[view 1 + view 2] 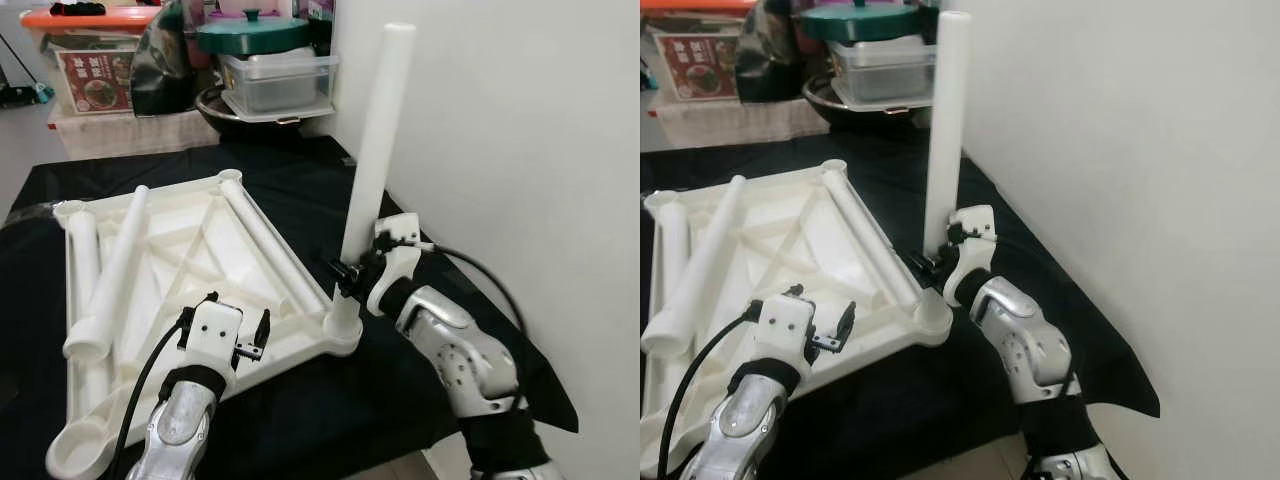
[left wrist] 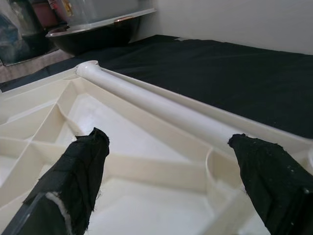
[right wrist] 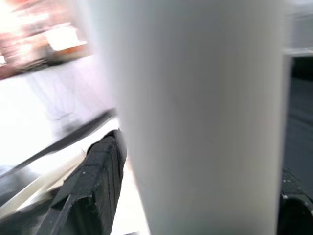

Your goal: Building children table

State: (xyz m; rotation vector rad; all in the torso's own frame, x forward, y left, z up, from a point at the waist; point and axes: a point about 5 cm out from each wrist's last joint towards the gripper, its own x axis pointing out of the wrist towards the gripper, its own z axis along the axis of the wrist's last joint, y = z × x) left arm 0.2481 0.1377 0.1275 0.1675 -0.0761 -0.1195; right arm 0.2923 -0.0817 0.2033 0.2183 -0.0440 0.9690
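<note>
A white plastic tabletop [image 1: 200, 235] lies upside down on a black-covered table [image 1: 300, 175]. One white leg [image 1: 375, 150] stands upright in the near right corner socket [image 1: 343, 328]. My right gripper [image 1: 346, 272] is shut on its lower end, and the right wrist view has the leg [image 3: 195, 112] pressed between the black fingers [image 3: 93, 186]. Three more legs lie on the tabletop: one diagonal [image 1: 110, 275], one along the left edge [image 1: 82, 250], one along the right edge [image 1: 265, 240]. My left gripper [image 2: 171, 176] hovers open over the near part of the tabletop, holding nothing.
A white wall [image 1: 520, 150] runs close along the right side. Behind the table stand stacked storage boxes, one with an orange lid [image 1: 90, 55], and a green-lidded pot on a clear container [image 1: 270, 70]. The black cloth drops off at the near edge.
</note>
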